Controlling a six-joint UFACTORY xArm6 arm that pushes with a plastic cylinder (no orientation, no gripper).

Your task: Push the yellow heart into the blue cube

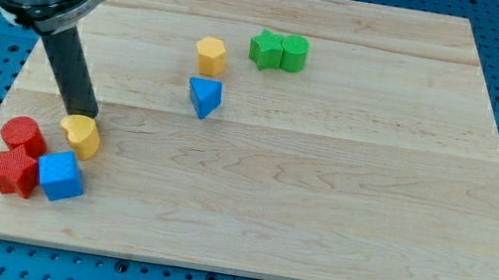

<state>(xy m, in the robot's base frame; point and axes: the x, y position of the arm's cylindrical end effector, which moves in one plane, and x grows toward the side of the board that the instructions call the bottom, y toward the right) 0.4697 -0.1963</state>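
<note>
The yellow heart [81, 136] lies at the view's lower left of the wooden board. The blue cube [60, 176] sits just below it, slightly to the left, with a small gap or light contact between them. My tip [85, 115] is at the heart's upper edge, touching or almost touching it, with the rod rising up and left toward the arm's grey body.
Two red blocks [22, 135] [14, 171] sit left of the blue cube, touching it. A blue triangular block [204, 97] and a yellow hexagonal block [211, 55] lie near the middle top. Two green blocks [266, 49] [293, 53] stand side by side further right.
</note>
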